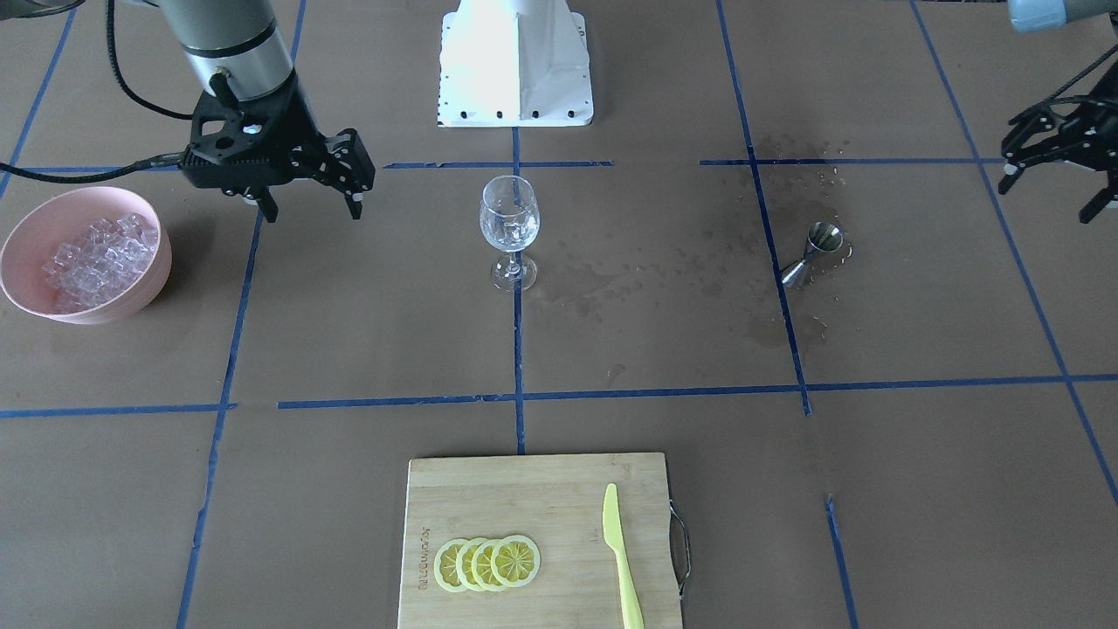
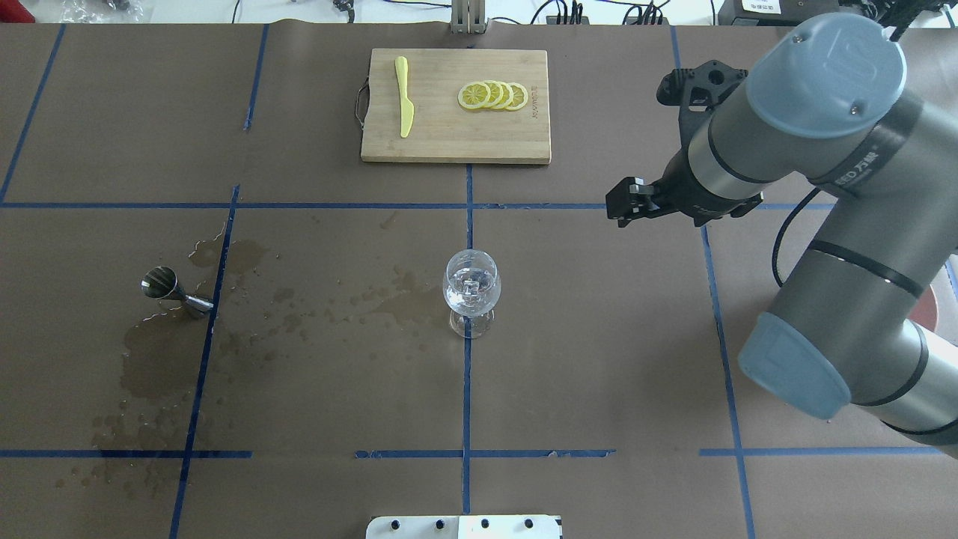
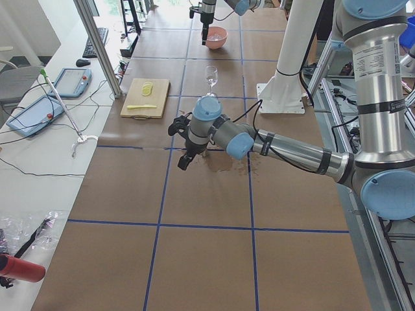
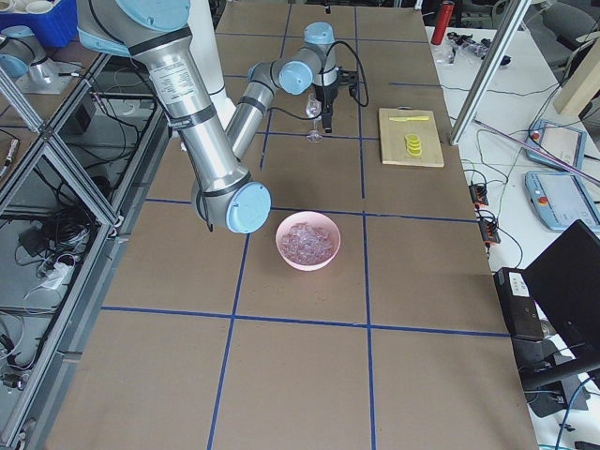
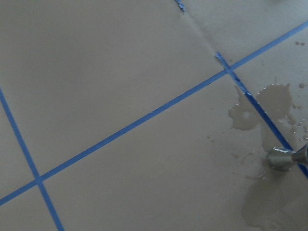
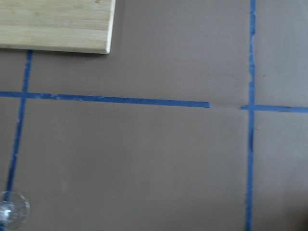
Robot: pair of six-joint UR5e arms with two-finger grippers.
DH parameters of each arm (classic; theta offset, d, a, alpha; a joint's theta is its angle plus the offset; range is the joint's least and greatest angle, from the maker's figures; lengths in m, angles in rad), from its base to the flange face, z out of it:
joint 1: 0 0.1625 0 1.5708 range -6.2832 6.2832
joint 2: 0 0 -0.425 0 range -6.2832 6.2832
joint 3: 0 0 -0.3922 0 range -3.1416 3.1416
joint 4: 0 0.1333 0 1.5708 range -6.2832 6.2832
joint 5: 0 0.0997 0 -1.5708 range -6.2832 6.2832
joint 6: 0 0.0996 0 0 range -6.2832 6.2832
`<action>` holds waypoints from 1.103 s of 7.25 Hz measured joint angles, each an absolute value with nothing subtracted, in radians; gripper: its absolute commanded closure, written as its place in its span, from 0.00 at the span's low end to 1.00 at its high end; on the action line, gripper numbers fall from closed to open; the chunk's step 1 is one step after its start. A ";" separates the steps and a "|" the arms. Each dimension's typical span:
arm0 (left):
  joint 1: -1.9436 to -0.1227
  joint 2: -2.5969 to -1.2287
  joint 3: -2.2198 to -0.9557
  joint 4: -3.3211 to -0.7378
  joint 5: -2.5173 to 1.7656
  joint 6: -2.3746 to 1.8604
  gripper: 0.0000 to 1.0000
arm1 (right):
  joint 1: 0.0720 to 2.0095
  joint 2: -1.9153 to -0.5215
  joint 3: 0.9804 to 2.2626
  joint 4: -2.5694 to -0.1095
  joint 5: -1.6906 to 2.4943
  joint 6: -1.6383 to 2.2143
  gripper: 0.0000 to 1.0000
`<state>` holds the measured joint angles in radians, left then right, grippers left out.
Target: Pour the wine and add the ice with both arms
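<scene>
Wine (image 1: 508, 238): clear, low in the upright wine glass (image 1: 509, 210) at table centre, on one of the blue tape lines. At least one ice cube (image 2: 470, 285) in the same glass. Judged past the pour step, with icing begun.

Steel jigger (image 1: 812, 252): tipped on its side, well apart from the glass, on the robot's left half of the table. Ringed by wet stains (image 1: 603, 284) trailing across the brown table paper (image 1: 349, 332) toward the glass. Probably laid down empty after a sloppy pour.

Right gripper (image 1: 312, 210): raised between pink bowl (image 1: 140, 297) and glass, jaws spread, nothing pinched. Well placed for ferrying cubes. Remaining ice (image 1: 96, 258) heaped in the bowl.

Left gripper (image 1: 1052, 188): raised over the robot's left half of the table, jaws spread, empty. Apparently parked clear of jigger and glass.

Cutting board (image 1: 524, 498) with lemon slices (image 1: 489, 562) and yellow knife (image 1: 620, 559): opposite the robot, apparently untouched.
</scene>
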<state>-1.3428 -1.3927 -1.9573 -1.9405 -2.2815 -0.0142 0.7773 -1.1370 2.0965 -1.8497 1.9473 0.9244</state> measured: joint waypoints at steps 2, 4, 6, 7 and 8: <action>-1.480 -1.395 -1.893 -1.859 -2.302 0.105 0.00 | 0.929 -1.253 2.084 -1.881 2.010 0.605 0.00; -1.598 -1.397 -1.865 -1.702 -2.322 0.143 0.00 | 1.118 -1.346 2.011 -1.882 2.114 0.287 0.00; -1.644 -1.386 -1.821 -1.627 -2.380 0.140 0.00 | 1.281 -1.429 1.923 -1.879 2.186 0.028 0.00; -1.649 -1.384 -1.809 -1.620 -2.388 0.137 0.00 | 1.347 -1.461 1.876 -1.878 2.218 -0.044 0.00; -1.650 -1.383 -1.799 -1.618 -2.391 0.136 0.00 | 1.396 -1.478 1.826 -1.876 2.244 -0.075 0.00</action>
<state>-1.6501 -1.3828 -1.7987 -1.6176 -2.3907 0.1357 1.3958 -1.4780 1.8256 -1.8764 2.2440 -0.0752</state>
